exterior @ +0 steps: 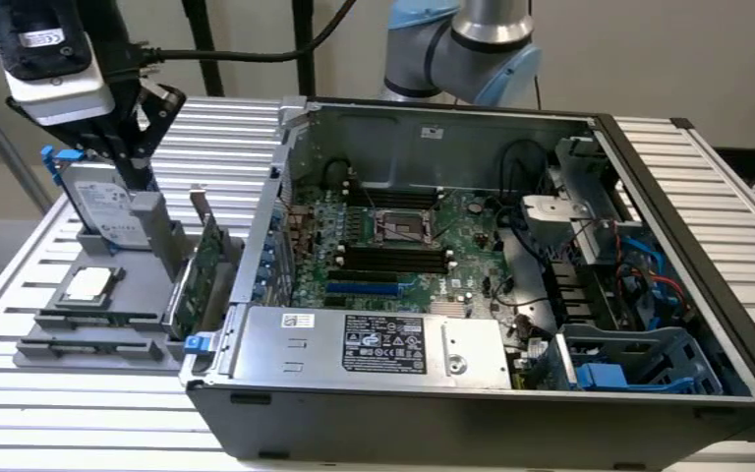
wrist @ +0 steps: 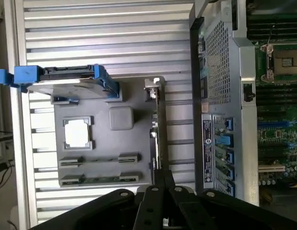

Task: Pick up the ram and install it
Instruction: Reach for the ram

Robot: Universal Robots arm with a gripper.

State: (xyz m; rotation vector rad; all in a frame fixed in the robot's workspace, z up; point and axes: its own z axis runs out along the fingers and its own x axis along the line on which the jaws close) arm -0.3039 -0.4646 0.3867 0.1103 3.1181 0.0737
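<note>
Hanging high over the gray tray (wrist: 103, 143), the gripper (wrist: 160, 178) has its jaws drawn narrow, nearly together, with nothing between them. The ram (wrist: 98, 180) is seated down in the tray, a thin green strip caught between two end clips. It sits in the slot furthest from the blue-framed hard drive (wrist: 67, 79), with an empty matching slot (wrist: 100, 159) just beside it and the processor chip (wrist: 77, 133) beyond that.

Here is the relation that matters. The stick's long axis runs parallel to that empty slot and square to the expansion card (wrist: 158, 129), which stands on edge along the tray's side nearest the computer case (exterior: 483, 393). In the wrist view the jaw tips sit off the ram's card-side end, not over its middle. By my read, the ram is below the jaws and off to one side, well apart from them.

In the exterior view the gripper (exterior: 131, 162) shows against the hard drive at that view's left, and the black memory slots (exterior: 384, 261) on the case's board look bare.
</note>
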